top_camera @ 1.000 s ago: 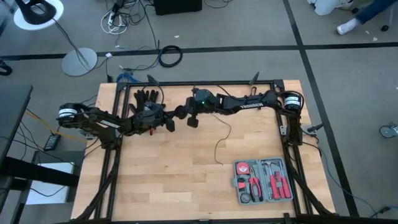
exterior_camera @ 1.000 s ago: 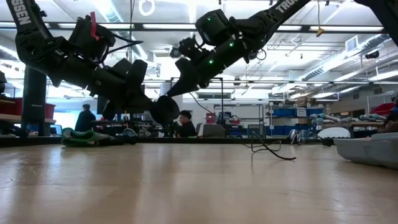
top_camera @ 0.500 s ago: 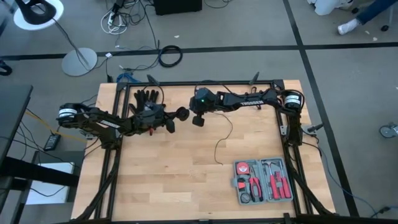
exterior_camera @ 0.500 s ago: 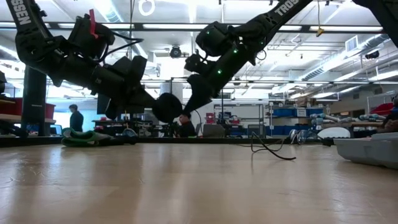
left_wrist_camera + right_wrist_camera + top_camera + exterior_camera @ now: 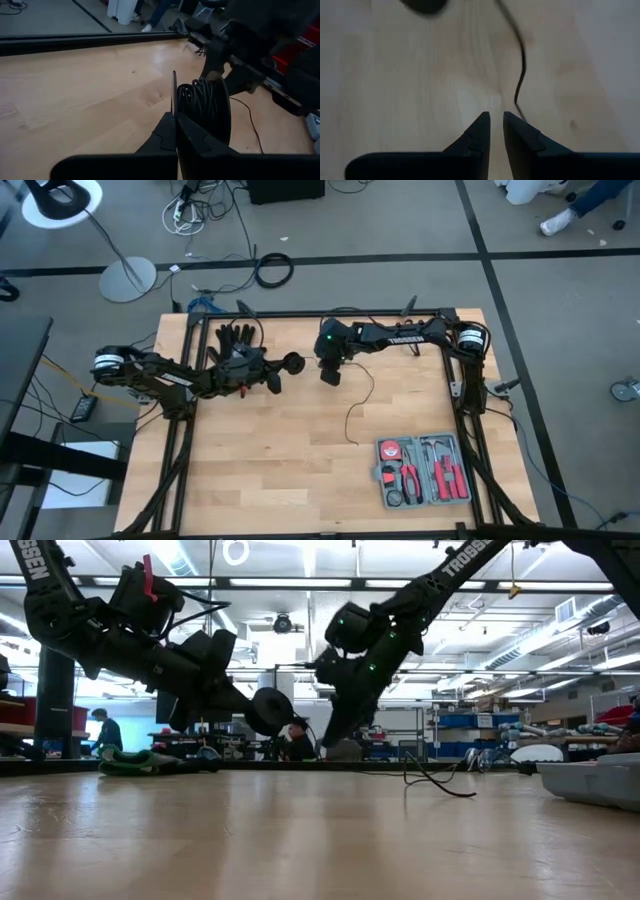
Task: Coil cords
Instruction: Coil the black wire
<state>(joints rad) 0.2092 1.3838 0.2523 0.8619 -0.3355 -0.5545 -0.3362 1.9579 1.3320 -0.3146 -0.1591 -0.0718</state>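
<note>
Holding the small round black disc (image 5: pixel 293 363) clear of the pale wooden worktop (image 5: pixel 300 460), the left hand (image 5: pixel 279 370) is clenched on it near the back edge, seen from above; the thin black wire (image 5: pixel 352 415) trails loose toward the middle. Low above the table, the right hand (image 5: pixel 333 732) points down beside the disc. Its wrist view shows fingers (image 5: pixel 481 131) slightly parted, grasping nothing. Winding seems mid-way; next, likely re-grasp the slack wire.
</note>
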